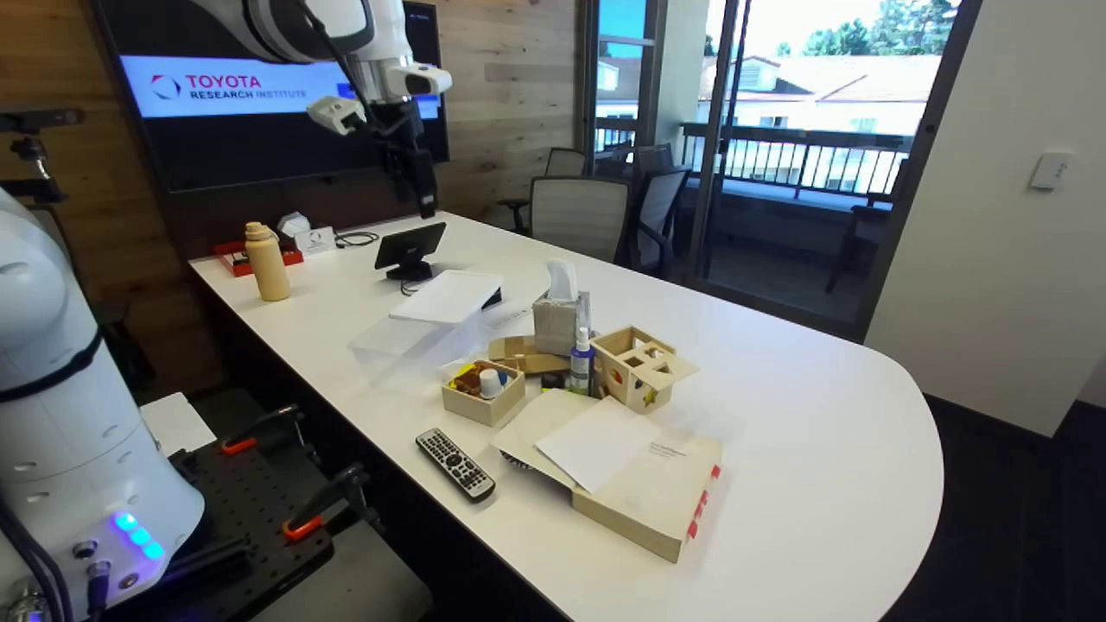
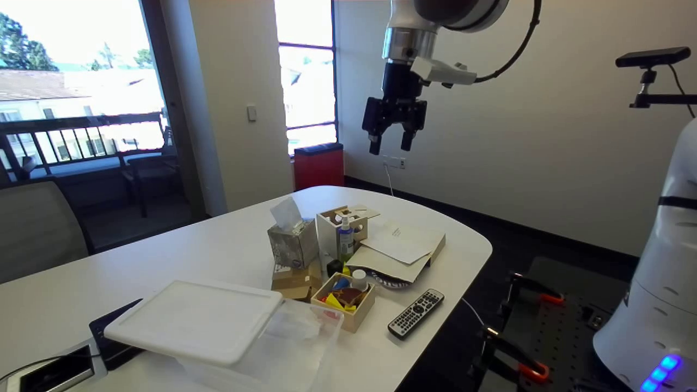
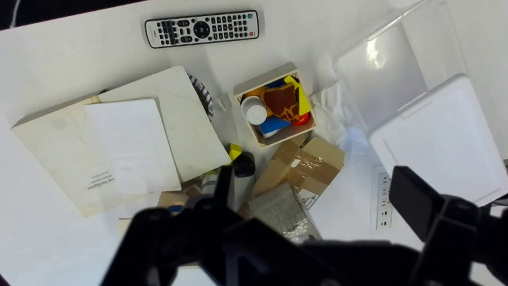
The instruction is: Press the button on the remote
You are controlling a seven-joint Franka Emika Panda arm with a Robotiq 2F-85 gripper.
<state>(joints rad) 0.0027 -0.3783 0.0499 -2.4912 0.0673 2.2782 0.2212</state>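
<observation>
One remote (image 1: 455, 464) lies buttons-up on the white desk (image 1: 804, 484), near a book (image 1: 644, 484), in an exterior view. In an exterior view, we see the claw (image 2: 390, 146) hanging high over the desk — spread wide, gripping nothing. In the wrist view, we look down on the remote — well apart from the claw, near a wooden box (image 3: 264, 78).

The arm (image 1: 78, 423) is raised, partly out of frame; its wrist (image 2: 409, 44) points down, and the gripper (image 2: 390, 146) hangs in the air, two black fingers (image 2: 375, 145) spread apart.
</observation>
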